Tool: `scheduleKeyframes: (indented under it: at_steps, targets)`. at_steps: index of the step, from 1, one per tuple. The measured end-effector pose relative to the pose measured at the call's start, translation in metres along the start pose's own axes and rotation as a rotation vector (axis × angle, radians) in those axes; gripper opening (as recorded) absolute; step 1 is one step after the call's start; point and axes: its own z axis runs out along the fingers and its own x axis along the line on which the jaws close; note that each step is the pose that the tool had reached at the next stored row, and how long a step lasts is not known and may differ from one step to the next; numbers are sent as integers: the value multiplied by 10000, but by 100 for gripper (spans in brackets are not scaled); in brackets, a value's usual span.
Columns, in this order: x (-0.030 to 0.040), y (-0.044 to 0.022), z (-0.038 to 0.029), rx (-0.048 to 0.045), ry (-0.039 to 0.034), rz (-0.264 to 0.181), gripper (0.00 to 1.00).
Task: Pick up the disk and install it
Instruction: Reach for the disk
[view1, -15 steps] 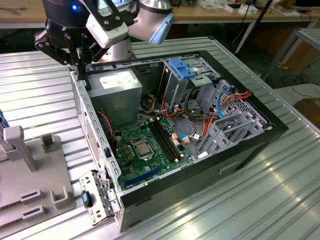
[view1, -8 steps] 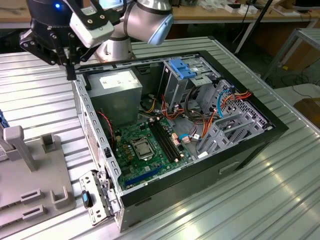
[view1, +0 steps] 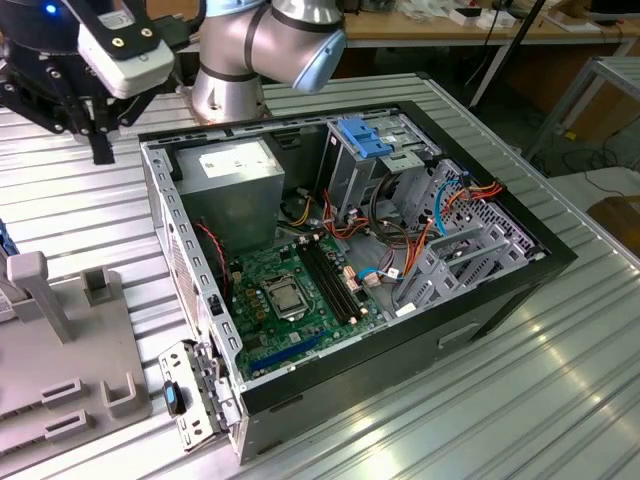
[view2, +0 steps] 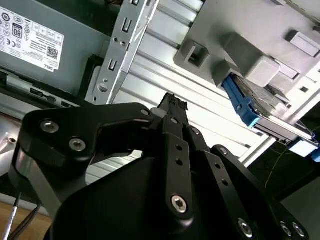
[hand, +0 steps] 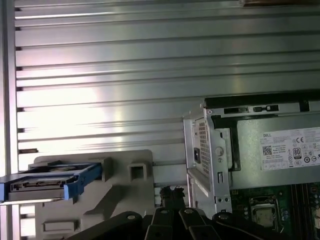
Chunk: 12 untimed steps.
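The disk (hand: 50, 182), a grey metal drive in a bright blue frame, lies flat in a slot of the grey fixture (hand: 115, 195); it also shows in the second wrist view (view2: 250, 102). My black gripper (view1: 100, 150) hangs above the ribbed table between that fixture and the open computer case (view1: 350, 250). Its tips (hand: 171, 191) sit close together with nothing between them, and they are well apart from the disk. In the second wrist view the gripper (view2: 172, 102) points at the bare table strip beside the case wall.
The case holds a power supply (view1: 235, 180), a green motherboard (view1: 295, 290), cable bundles and a drive cage with a light-blue bracket (view1: 365, 135). The grey fixture (view1: 60, 330) carries upright holders. A loose metal panel (view1: 195, 390) leans at the case's near corner.
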Motion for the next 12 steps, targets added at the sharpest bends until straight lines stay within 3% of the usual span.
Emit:
scheduleKeyframes:
  at_steps: [4, 12]
  targets:
    - [210, 6, -5, 1, 1, 0, 11]
    - [539, 3, -12, 0, -1, -1, 11]
